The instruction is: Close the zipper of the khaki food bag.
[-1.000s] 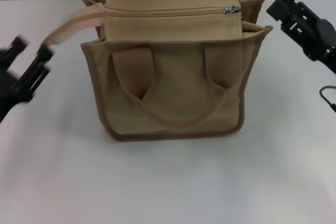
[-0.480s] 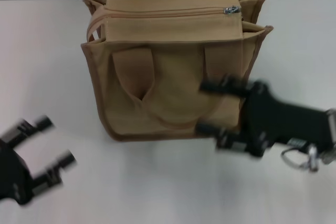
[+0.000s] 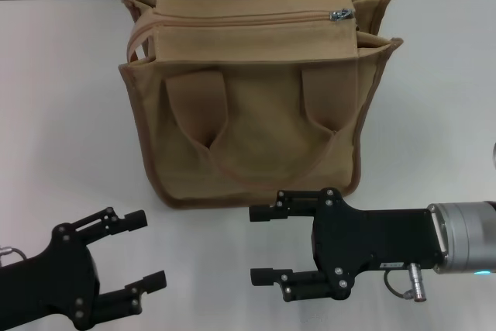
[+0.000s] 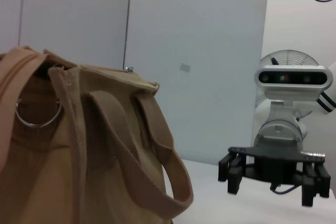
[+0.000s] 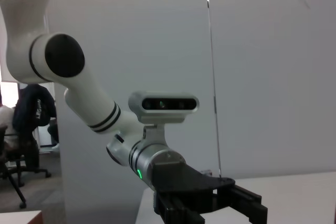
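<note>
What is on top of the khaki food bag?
The zipper crosses the khaki food bag, its silver pull at the robot's right end. The zipped panel hides the contents.

Our left gripper [image 3: 143, 253] was matte black with screw-studded plates and slim, dark-tipped fingers. Our right gripper [image 3: 260, 244] matched it, joined to a silver-grey cylindrical wrist with a thin black cable looped beneath.

White table [image 3: 70, 75]; khaki food bag [image 3: 256, 125] standing upright on it.
</note>
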Motion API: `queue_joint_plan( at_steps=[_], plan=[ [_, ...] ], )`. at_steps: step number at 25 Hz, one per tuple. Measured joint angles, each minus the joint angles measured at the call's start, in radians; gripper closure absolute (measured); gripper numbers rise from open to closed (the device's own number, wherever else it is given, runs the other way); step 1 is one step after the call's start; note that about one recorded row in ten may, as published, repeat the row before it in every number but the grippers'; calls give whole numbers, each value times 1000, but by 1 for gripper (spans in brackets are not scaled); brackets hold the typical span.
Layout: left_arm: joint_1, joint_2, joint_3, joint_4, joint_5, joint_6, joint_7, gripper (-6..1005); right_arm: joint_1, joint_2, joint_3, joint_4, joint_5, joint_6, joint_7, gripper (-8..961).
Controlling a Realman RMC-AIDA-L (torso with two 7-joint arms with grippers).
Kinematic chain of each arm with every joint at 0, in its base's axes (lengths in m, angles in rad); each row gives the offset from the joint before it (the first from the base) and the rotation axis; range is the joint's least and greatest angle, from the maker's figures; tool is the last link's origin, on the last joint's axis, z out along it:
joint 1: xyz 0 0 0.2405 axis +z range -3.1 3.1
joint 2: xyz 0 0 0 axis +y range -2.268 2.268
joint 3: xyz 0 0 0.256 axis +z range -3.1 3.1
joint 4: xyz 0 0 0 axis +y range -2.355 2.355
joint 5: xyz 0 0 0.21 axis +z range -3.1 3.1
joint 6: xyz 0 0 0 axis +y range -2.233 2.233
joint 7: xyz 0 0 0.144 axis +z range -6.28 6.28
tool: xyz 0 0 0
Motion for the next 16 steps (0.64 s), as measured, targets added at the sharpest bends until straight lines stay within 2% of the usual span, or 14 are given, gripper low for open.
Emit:
queue_joint_plan(
  at_steps=[16],
  plan=[
    [-17,-15,1,-4,7,-31,5,216,-5,2,1,6,7,57,-5,255]
  ],
)
